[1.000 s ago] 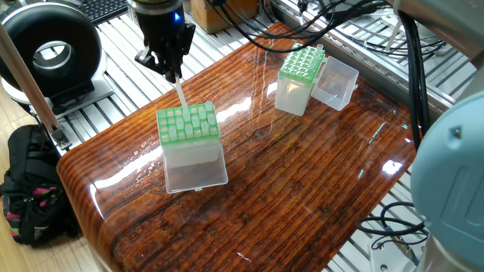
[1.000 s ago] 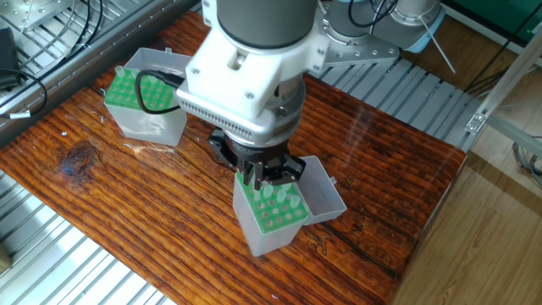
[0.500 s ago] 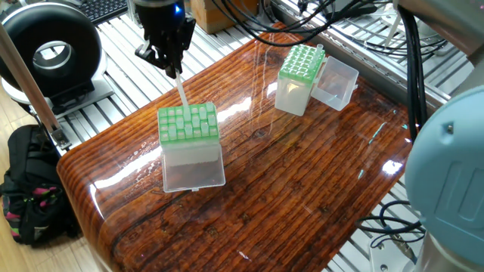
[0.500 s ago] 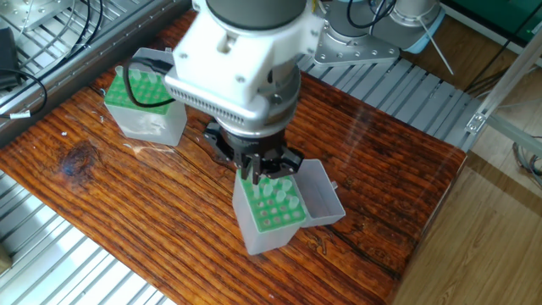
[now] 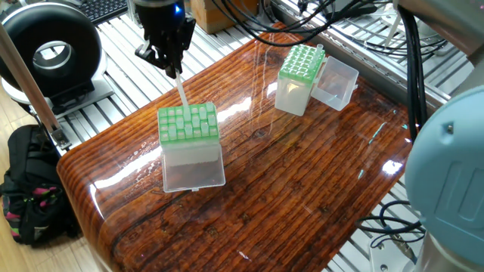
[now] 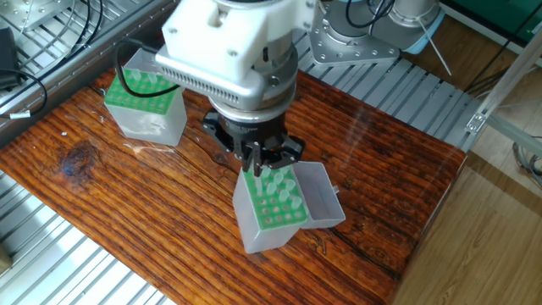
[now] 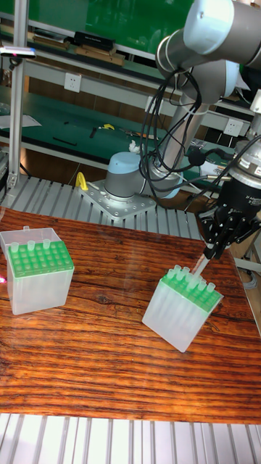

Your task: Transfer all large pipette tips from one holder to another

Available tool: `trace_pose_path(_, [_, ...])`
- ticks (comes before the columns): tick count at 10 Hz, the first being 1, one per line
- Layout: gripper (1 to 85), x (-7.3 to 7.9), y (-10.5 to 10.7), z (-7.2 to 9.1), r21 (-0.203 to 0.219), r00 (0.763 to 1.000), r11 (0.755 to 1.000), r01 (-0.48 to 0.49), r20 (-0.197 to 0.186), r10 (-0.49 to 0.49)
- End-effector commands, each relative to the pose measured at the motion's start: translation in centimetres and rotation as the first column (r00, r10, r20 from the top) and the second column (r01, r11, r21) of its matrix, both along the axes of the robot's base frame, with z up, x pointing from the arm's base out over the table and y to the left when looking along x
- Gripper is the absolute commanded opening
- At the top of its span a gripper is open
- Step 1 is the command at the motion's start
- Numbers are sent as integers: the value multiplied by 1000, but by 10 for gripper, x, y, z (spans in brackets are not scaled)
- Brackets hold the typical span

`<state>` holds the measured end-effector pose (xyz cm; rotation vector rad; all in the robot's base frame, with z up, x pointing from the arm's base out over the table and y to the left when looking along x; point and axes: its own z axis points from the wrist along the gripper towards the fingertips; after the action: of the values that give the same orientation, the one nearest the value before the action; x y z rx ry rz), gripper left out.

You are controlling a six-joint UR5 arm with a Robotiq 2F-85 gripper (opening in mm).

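Note:
My gripper [image 5: 172, 66] is shut on the top of a large pipette tip [image 5: 181, 91], a slim clear tube. The tube's lower end sits at the back row of the near green-topped holder [image 5: 188, 123]. That holder [image 7: 190, 286] stands upright, its clear lid [image 6: 320, 195] hanging open, and several more tips [image 6: 275, 193] rest in its holes. In the tall view the gripper [image 7: 214, 250] hangs over the holder's far right corner with the tip [image 7: 198, 264] slanting down from it. The other green-topped holder [image 5: 301, 64] stands apart, with three tips in its top row.
The far holder's open clear lid [image 5: 337, 81] lies beside it. A black round device [image 5: 49, 49] and a backpack [image 5: 30, 193] sit off the table's left end. Cables [image 5: 333, 15] run along the ribbed metal frame. My own arm's base [image 7: 127, 181] stands behind the table.
The gripper has risen a little with the pipette tip, drawing the tip further up out of the near holder. The holders have stayed where they were.

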<state>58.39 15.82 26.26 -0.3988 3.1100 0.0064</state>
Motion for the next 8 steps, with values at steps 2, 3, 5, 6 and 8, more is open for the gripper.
trace_pose_path(2, [163,-4,1,9,26,1000,1000,-8,-2,8])
trace_pose_path(3, [163,-5,0,11,26,1000,1000,-8,-2,8])
trace_pose_path(5, [163,-8,1,17,32,1000,999,-10,-2,10])
trace_pose_path(6, [163,-11,2,20,36,1000,999,-8,-5,8])
trace_pose_path(8, [163,-14,3,23,34,1000,999,-6,-6,7])
